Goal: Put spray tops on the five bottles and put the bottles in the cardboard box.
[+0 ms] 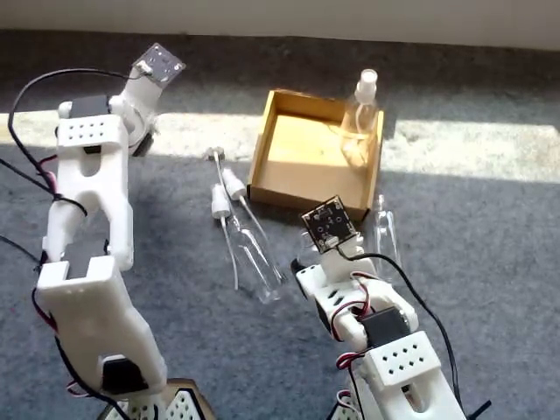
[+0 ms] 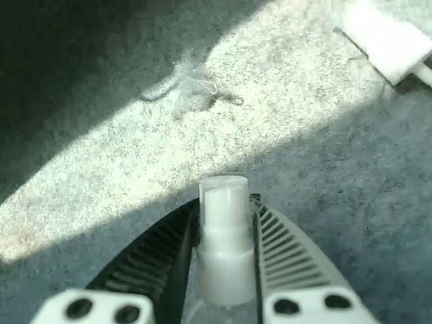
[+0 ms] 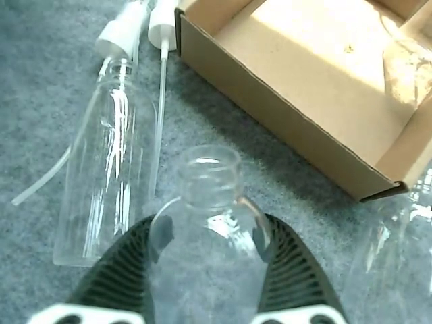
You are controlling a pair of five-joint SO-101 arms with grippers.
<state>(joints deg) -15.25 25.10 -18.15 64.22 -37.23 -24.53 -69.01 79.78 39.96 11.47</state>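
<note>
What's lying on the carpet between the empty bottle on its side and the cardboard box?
A loose spray top, its thin tube running alongside the bottle, a little off the cardboard box wall. The right wrist view shows it clearly.

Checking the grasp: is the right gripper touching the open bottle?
Touching. The right wrist view shows the right gripper with fingers pressed on both sides of the bottle.

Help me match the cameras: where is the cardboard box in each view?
High view: cardboard box upper centre, open.
Left wrist view: faces carpet past a held spray top.
Right wrist view: cardboard box beyond the held capless bottle.
Shared landmark: the clear bottle lying beside the box.
</note>
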